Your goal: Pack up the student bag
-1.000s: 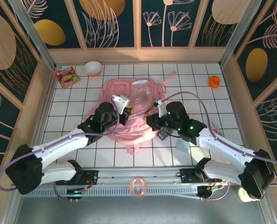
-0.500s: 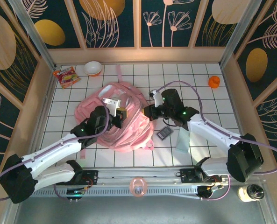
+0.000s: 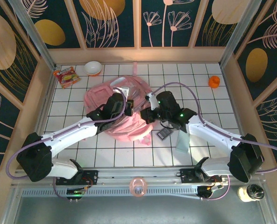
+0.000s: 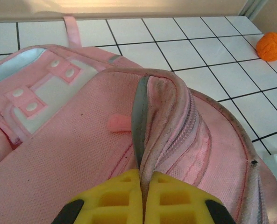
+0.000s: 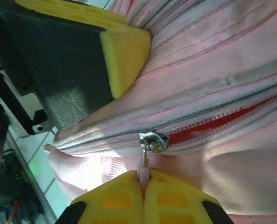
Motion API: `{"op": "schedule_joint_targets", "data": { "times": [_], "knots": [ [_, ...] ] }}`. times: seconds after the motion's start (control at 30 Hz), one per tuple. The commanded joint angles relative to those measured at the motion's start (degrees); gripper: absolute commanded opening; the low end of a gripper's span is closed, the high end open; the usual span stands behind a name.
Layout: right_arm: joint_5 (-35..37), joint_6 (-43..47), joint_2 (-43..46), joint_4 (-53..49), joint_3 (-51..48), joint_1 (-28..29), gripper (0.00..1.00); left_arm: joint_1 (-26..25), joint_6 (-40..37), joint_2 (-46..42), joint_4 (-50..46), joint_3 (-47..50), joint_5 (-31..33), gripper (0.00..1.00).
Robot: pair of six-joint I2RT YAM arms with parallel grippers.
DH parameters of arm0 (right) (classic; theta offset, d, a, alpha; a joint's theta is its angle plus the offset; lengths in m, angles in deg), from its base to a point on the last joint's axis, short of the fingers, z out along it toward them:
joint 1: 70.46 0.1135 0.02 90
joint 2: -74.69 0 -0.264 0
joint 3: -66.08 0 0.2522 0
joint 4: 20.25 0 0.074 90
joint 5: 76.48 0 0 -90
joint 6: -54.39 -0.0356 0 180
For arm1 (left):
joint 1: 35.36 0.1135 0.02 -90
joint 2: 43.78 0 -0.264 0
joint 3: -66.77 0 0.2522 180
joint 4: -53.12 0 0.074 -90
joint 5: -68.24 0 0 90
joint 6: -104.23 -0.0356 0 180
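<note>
The student bag (image 3: 101, 96), a large soft pink backpack, lies bunched in the middle of the tiled table. My left gripper (image 3: 124, 106) is shut on a raised fold of the bag's fabric (image 4: 159, 107) beside a zipper, with yellow fingertips (image 4: 119, 196) pressed together. My right gripper (image 3: 145, 115) sits on the bag's right side, shut on the pale pink zipper pull (image 5: 143, 173). The metal slider (image 5: 153, 141) hangs just above it. The zipper is partly open and red shows inside (image 5: 199, 129). The left gripper's yellow pad (image 5: 124, 51) is close by.
A small dark flat item (image 3: 164, 134) and a pale translucent item (image 3: 182, 140) lie right of the bag. An orange object (image 3: 214, 81) sits far right, a snack packet (image 3: 66, 76) and white bowl (image 3: 93, 68) far left. Wooden walls ring the table.
The bag has been dragged and turned toward the back left, uncovering more of the dark item. Both grippers moved away from the bases with it and stayed shut.
</note>
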Motion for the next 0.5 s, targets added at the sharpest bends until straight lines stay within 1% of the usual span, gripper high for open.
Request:
{"op": "schedule_joint_targets", "data": {
  "times": [0.0, 0.03, 0.1, 0.13, 0.2, 0.23, 0.3, 0.37, 0.47],
  "knots": [
    [-7.67, -3.99, 1.94, -0.86, 1.01, 4.18, 0.0, 1.22, -1.86, -1.61, 11.14, -0.46, 1.46, 0.0],
    [-7.36, -4.69, 1.95, -0.54, 0.83, 4.42, 0.0, 1.28, -2.86, -2.26, 12.57, 0.54, -0.7, 0.0],
    [-5.81, -6.67, 3.06, 0.08, -0.31, 3.98, 0.14, 1.23, -6.67, -3.74, 14.45, 2.32, -4.68, 0.0],
    [-4.97, -7.84, 4.17, 0.56, -1.09, 3.26, 0.19, 1.22, -8.35, -4.13, 14.18, 2.53, -5.2, 0.0],
    [-4.13, -11.86, 7.91, 3.26, -4.07, 0.46, 0.31, 1.55, -12.14, -4.75, 12.69, 2.7, -5.47, 0.0],
    [-4.56, -13.99, 9.7, 4.63, -6.01, -1.19, 0.35, 1.92, -14.22, -4.95, 12.24, 2.78, -6.78, 0.0],
    [-6.11, -19.43, 13.47, 8.45, -10.08, -5.08, 0.44, 2.87, -19.93, -6.1, 13.01, 4.04, -13.08, 0.0],
    [-6.45, -24.79, 16.56, 11.42, -13.54, -8.3, 0.5, 3.75, -26.14, -8.08, 15.72, 6.91, -20.52, 0.0],
    [-6.28, -30.38, 19.15, 14.83, -17.04, -9.27, 0.52, 5.11, -32.91, -10.95, 17.79, 10.25, -28.61, 0.0]
  ]
}}
